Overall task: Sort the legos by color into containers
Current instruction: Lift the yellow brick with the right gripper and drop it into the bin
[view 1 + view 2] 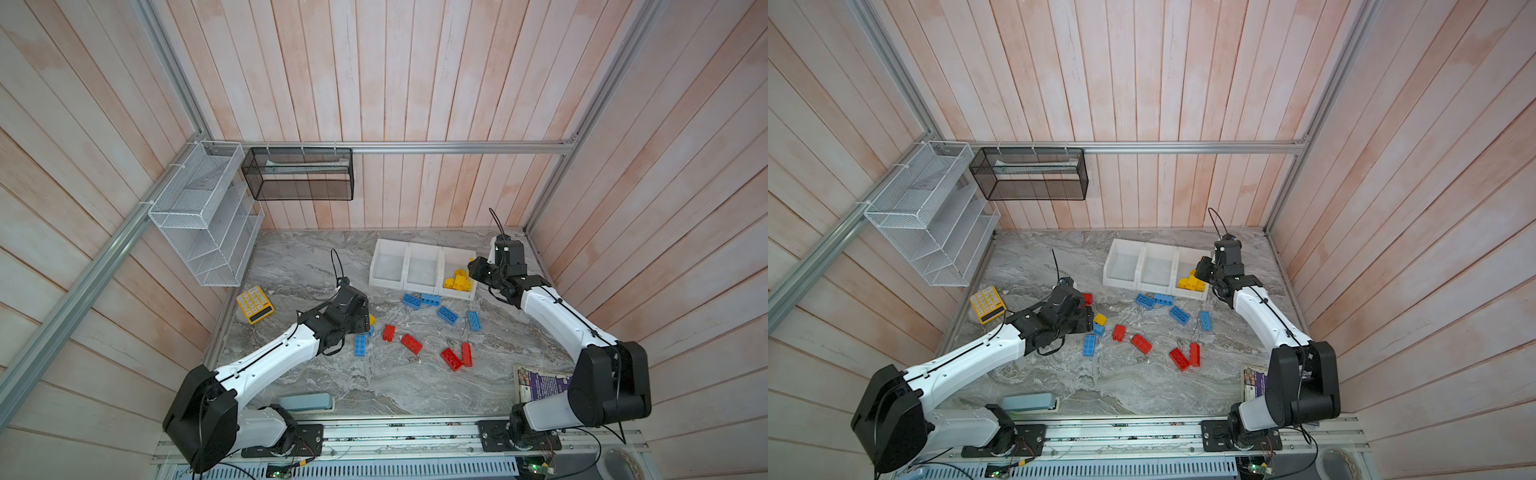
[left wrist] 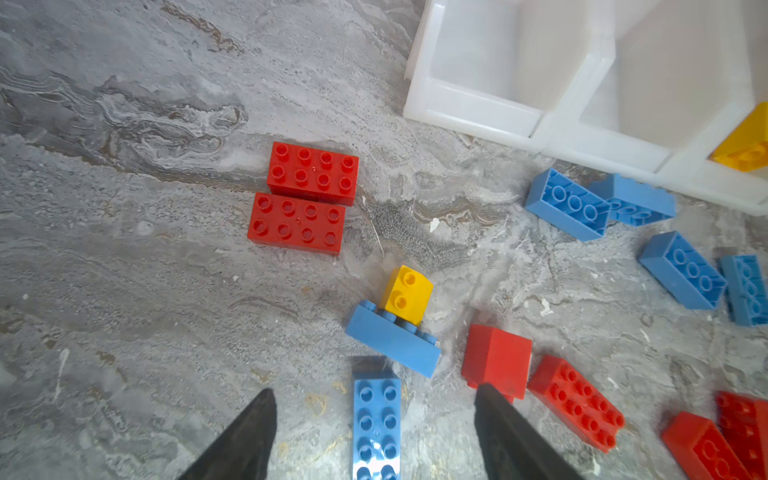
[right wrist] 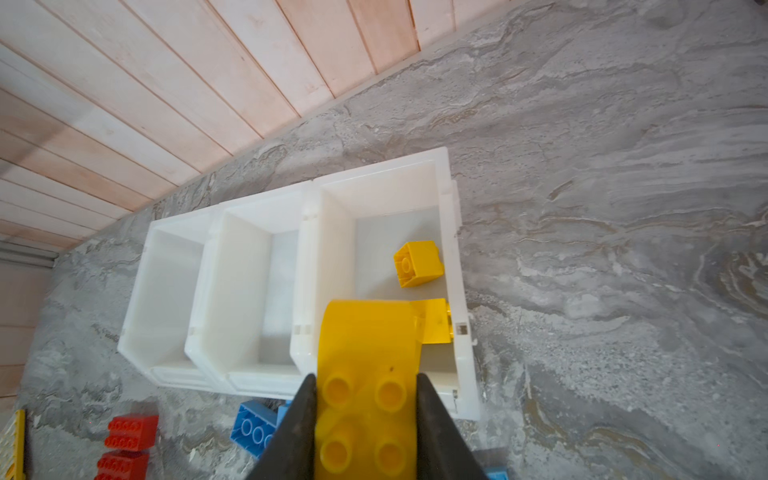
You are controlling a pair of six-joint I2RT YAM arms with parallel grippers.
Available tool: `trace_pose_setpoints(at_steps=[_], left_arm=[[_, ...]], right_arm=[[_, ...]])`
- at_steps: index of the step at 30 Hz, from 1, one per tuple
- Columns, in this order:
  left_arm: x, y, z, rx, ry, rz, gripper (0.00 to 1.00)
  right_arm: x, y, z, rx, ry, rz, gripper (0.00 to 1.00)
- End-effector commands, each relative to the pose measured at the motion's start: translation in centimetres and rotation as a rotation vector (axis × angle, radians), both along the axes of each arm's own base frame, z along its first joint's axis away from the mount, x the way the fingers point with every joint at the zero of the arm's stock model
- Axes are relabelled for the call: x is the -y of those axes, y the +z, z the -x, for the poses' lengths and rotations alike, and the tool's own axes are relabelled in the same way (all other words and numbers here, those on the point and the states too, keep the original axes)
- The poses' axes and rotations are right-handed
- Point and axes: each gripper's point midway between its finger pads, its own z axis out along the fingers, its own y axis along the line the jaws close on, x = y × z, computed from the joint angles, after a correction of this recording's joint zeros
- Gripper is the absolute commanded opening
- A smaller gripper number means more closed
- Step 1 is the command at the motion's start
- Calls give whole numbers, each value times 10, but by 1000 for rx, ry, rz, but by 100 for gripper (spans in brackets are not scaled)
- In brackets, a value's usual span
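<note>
Right hand [image 3: 365, 380] is pinching a yellow curved lego [image 3: 368, 332] above the rightmost white container [image 3: 454, 249], which is holding other yellow legos [image 3: 417, 264]. Left hand [image 2: 374, 389] is hovering spread over a blue lego [image 2: 376, 419] on the table [image 2: 124, 311].

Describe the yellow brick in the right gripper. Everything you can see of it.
The yellow brick is glossy solid plastic. Four round studs show on the face towards the wrist camera, and its far end is rounded like an arch. The right gripper is shut on it, its dark fingers pressed against the two long sides. The brick hangs in the air over the end container, which holds other yellow bricks. It appears to touch nothing but the fingers.
</note>
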Motion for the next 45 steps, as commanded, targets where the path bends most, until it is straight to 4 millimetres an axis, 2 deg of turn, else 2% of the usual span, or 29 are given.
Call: trace_pose_setpoints(at_steps=[1,8,12,16,20,25,34,38,45], left_arm=[[13,7,-14,23,-9,35,77],[19,-6,-20,-18,-20,33,77],[23,-11,-24,-42,-29,23,77],[27,-18,-31,-67,-35,14,77],[31,-27,-38,-90,-44,-10,77],[36,-38,-49,-124,-54,-46,77],[44,-69,-56,-192,-59,-82,77],[43,-82,-55,-223,-57,-107,76],[44,-89,-50,-258,-64,-101,76]], right_arm=[[-4,-6,-11,-4,33,-5,29],[-10,-22,-34,-29,41,-12,30],[-16,-29,-48,-34,52,-26,35],[-22,-30,-59,-36,72,-47,54],[-23,-22,-61,-12,72,-58,63],[-23,-11,-46,30,68,-84,63],[-48,-3,-6,83,133,-110,62],[-51,7,1,112,143,-112,62],[-52,12,4,129,149,-121,62]])
